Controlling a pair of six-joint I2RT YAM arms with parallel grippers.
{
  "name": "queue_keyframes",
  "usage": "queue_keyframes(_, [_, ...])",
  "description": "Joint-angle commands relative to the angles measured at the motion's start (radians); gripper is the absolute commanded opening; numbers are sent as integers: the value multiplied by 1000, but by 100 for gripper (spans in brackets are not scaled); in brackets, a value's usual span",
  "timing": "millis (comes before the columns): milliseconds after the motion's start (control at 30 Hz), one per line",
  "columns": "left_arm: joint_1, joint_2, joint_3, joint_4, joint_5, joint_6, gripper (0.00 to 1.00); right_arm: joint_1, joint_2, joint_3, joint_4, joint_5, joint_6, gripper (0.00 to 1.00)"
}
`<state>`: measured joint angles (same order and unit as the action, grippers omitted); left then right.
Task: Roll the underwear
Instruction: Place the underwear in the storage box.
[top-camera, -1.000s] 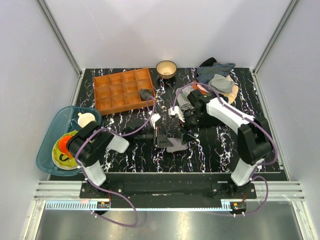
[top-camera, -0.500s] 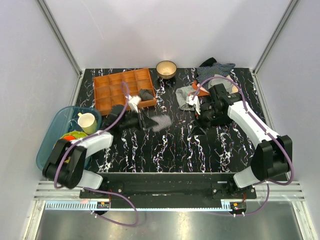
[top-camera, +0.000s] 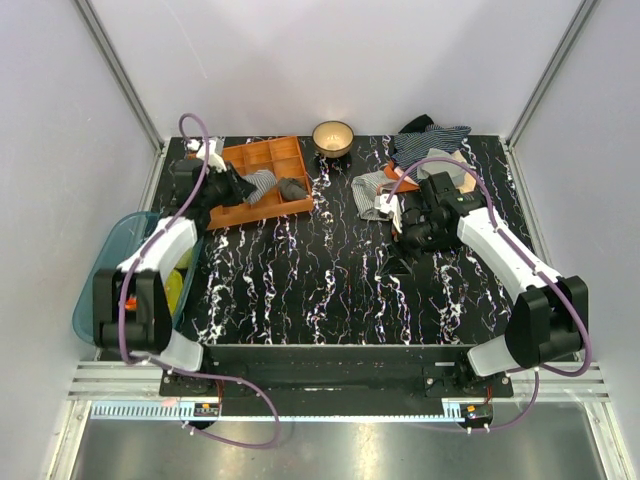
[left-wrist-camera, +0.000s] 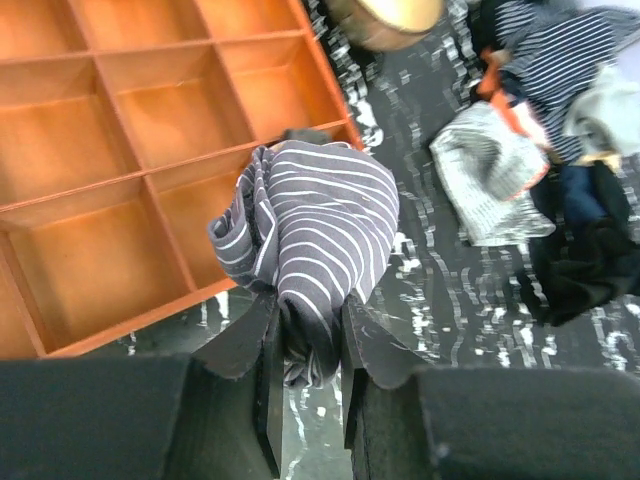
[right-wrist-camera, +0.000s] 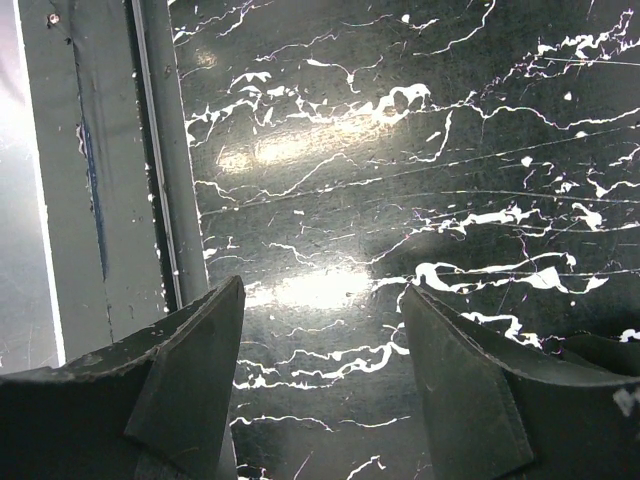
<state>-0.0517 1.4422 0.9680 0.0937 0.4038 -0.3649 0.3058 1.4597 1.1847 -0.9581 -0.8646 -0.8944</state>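
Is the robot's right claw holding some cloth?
No, the right gripper is open, and only the bare black white-veined tabletop shows between its dark fingers.

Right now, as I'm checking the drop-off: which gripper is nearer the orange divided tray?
Left. The left gripper, shut on the grey-striped underwear, hangs over the orange divided tray; the right gripper is open above the black marbled table, well apart.

My left gripper (left-wrist-camera: 308, 330) holds the underwear (left-wrist-camera: 315, 215) above the tray (top-camera: 265, 160). A bundle (top-camera: 292, 188) lies in the tray's front right corner. The bowl (top-camera: 333, 137) stands just behind the tray's right corner. The clothes pile (top-camera: 430, 150) and my right gripper (top-camera: 415, 225) are well right of the tray. The tub (top-camera: 100, 290) is left of the tray and before it.
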Motion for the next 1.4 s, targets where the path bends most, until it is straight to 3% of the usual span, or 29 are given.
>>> queue_keyframes(0, [15,130,122,-92,-42,83,0,4,-25,-3,24,-40,8,73])
queue_keyframes(333, [16,368,247,-83,-53,55,0,4,-1,-5,25,-24,8,73])
queue_keyframes(933, [0,558,389,-92,-80,-3,0,4,14,-4,15,-28,6,73])
queue_keyframes(1200, [-48,635,511,-365,-120,101,0,3,4,1,2,-33,0,73])
queue_keyframes(1367, [-59,667,555,-512,-149,162,9,3,-13,4,-2,-45,-1,73])
